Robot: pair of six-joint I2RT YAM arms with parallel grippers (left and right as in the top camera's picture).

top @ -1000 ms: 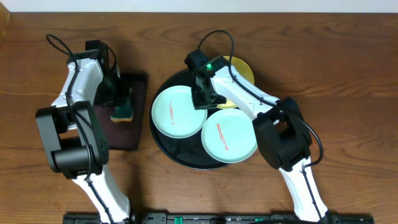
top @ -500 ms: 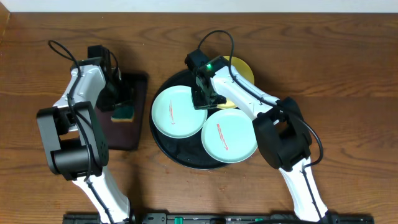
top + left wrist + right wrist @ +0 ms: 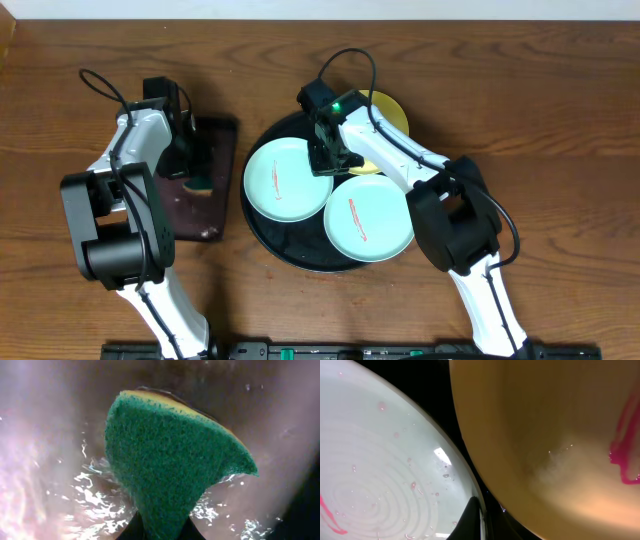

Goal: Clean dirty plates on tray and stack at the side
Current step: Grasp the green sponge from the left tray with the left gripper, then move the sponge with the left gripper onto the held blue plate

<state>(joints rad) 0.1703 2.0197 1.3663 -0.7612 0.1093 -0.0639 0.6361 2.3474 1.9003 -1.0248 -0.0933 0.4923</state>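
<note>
Robot lab bench: left arm [image 3: 110, 210], right arm [image 3: 455, 215] at wooden table [image 3: 560, 120].

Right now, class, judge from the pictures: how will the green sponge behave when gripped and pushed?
Probably soft: the sponge narrows sharply where the left gripper pinches it. Likely light for its size, being yellow foam under a green scouring face. That coarse face may drag rather than slide; droplets on the brown tray suggest wetness.

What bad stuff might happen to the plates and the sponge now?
The left hand pinches the sponge only by its narrow end, so it might slip out.
The right hand sits low where the yellow plate and a blue plate crowd together; it might knock the blue one.
The small tray glistens wet, so the sponge may drip.
</note>
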